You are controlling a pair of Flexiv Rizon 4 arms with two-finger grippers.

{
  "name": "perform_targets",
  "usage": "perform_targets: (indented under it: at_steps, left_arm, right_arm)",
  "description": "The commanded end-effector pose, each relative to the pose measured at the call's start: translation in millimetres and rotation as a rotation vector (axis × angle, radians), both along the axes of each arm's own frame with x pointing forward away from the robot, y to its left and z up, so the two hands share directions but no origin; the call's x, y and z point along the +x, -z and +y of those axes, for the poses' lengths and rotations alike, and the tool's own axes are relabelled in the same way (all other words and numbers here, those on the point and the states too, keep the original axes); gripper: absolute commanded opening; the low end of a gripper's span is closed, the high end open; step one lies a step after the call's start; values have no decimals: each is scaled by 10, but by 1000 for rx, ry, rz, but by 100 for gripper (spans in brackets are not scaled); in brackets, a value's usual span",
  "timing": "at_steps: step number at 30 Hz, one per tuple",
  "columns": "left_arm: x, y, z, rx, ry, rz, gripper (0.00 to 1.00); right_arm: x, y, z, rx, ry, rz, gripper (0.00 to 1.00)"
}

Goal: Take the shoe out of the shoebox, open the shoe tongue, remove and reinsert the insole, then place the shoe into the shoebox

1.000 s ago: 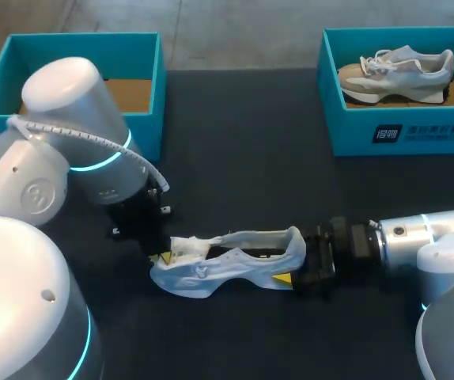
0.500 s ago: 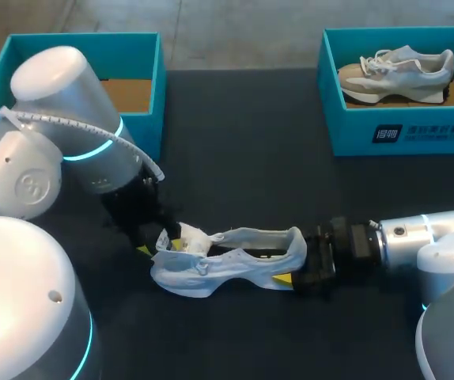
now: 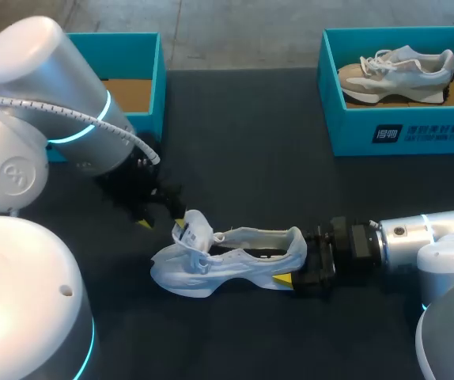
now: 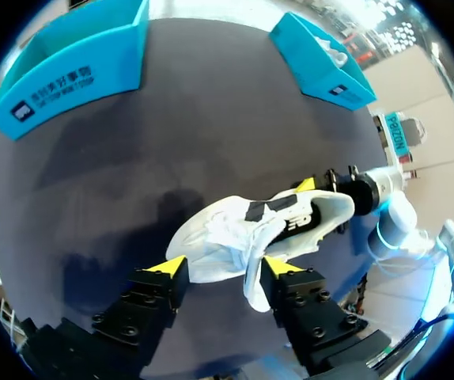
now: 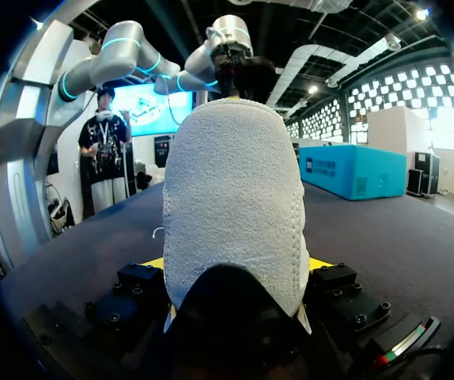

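Nearest to me, my right arm comes in low from the right side. The right fingers (image 5: 315, 262) are closed on the heel of the white shoe (image 3: 227, 265), with one yellow tip at each side of it. The shoe lies on the dark worktop (image 3: 243, 166) near the front middle, with its toe pointing to my left. At its front part the tongue (image 3: 193, 230) is lifted and stands up above the laces. A little further, my left arm reaches in from the left, and the left fingers (image 4: 172, 267) hang just beside the toe, spread wide. In the left wrist view the tongue hangs between them, close against one tip and apart from the other, so they hold nothing. I cannot tell if the tongue really touches that tip. At the far left corner stands the left shoebox (image 3: 144, 111), teal, partly hidden behind my left arm. At the far right stands the right shoebox (image 3: 401, 134), also teal, and a second shoe (image 3: 397, 70) lies inside it.
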State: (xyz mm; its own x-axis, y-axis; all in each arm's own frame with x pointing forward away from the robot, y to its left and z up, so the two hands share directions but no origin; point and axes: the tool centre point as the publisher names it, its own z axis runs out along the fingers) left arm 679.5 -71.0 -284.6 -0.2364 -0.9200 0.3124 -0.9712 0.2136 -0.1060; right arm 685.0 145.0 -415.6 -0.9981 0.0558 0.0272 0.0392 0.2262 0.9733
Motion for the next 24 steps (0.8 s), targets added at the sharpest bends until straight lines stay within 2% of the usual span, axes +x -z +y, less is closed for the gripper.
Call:
perform_targets:
  at_steps: [1,7,9,12,13,14,19,24]
  left_arm:
    - [-16,-202,-46,21,79,-17,48]
    - [49,-383,-154,37,187,-53,34]
    - [64,-433,-186,42,218,-68,32]
    - [82,-505,-224,50,285,-79,18]
    - [89,-529,-235,56,321,-82,6]
    - [93,-554,-244,54,350,-89,0]
    - [118,-659,-293,33,551,-131,0]
    - [94,-714,-324,10,841,-176,0]
  right_arm:
    - [-5,-9,6,-2,3,0,0]
    - [-5,-9,6,-2,3,0,0]
    - [-5,-9,6,-2,3,0,0]
    - [-5,-9,6,-2,3,0,0]
    - [-5,-9,6,-2,3,0,0]
    - [-5,-9,6,-2,3,0,0]
    - [-5,-9,6,-2,3,0,0]
    - [-5,-9,6,-2,3,0,0]
